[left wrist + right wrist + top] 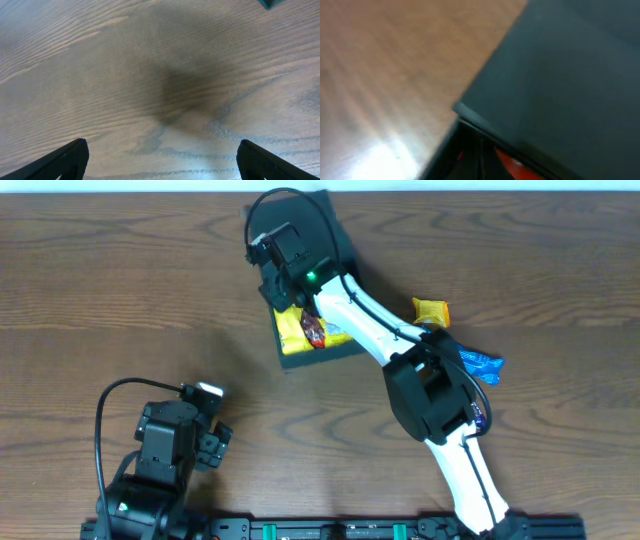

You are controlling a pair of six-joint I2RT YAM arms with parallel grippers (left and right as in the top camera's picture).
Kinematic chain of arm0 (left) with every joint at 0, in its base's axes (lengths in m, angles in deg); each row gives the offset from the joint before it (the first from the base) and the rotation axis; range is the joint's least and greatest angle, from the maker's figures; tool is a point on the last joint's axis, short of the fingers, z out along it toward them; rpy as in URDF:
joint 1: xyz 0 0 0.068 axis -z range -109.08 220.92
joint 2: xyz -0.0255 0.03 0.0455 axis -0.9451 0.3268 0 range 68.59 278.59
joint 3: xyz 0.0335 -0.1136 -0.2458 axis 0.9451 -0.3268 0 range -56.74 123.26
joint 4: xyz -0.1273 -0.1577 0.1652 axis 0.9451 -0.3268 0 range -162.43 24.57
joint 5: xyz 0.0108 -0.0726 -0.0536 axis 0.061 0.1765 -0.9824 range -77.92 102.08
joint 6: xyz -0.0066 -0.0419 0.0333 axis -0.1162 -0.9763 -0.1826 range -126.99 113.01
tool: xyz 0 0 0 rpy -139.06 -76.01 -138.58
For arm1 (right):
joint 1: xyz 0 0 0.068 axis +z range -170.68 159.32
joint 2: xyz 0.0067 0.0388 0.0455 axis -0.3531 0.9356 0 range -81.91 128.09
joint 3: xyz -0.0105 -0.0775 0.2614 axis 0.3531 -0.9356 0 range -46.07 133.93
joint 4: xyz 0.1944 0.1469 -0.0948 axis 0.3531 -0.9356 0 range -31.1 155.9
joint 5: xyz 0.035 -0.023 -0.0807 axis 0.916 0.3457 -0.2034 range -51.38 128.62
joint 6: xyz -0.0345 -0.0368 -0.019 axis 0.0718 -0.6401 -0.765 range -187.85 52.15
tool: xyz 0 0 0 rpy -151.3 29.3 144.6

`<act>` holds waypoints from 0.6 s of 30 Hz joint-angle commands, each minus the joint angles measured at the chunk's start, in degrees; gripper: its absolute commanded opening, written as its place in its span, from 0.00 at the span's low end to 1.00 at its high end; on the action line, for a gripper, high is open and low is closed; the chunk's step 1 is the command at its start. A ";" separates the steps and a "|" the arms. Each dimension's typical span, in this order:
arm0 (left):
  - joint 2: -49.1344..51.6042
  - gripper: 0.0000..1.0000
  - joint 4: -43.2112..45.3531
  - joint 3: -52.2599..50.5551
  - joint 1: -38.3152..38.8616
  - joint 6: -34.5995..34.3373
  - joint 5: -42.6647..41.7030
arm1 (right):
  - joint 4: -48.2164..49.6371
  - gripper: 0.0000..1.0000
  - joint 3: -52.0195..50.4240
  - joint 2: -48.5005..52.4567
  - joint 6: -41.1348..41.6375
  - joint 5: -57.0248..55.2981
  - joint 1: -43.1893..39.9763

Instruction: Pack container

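The container (325, 357) is a dark teal-black box at the back middle of the table, with its flap lid (338, 240) on the far side. A yellow packet (293, 330) and a red packet (316, 332) lie inside it. My right gripper (278, 292) is over the box's left part, shut, with nothing visibly held. In the right wrist view its dark, blurred fingers (479, 152) are at the lid's (560, 75) edge, and a bit of red packet (512, 164) shows below. My left gripper (218, 432) (162, 162) stands open over bare wood near the front left.
An orange packet (432, 311) and a blue packet (482, 364) lie on the table right of the box, beside the right arm's elbow (430, 385). A small teal corner (271, 3) shows at the top right of the left wrist view.
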 commanded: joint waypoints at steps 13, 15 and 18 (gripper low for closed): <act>-0.13 0.95 -0.07 0.02 -0.39 0.61 0.79 | -8.70 0.01 0.94 -5.16 6.36 -17.49 -2.19; -0.13 0.95 -0.07 0.02 -0.39 0.61 0.79 | -11.30 0.01 0.94 -6.14 7.45 -22.36 -2.12; -0.13 0.95 -0.07 0.02 -0.39 0.61 0.79 | -17.46 0.01 0.90 -7.04 7.78 -22.67 -1.86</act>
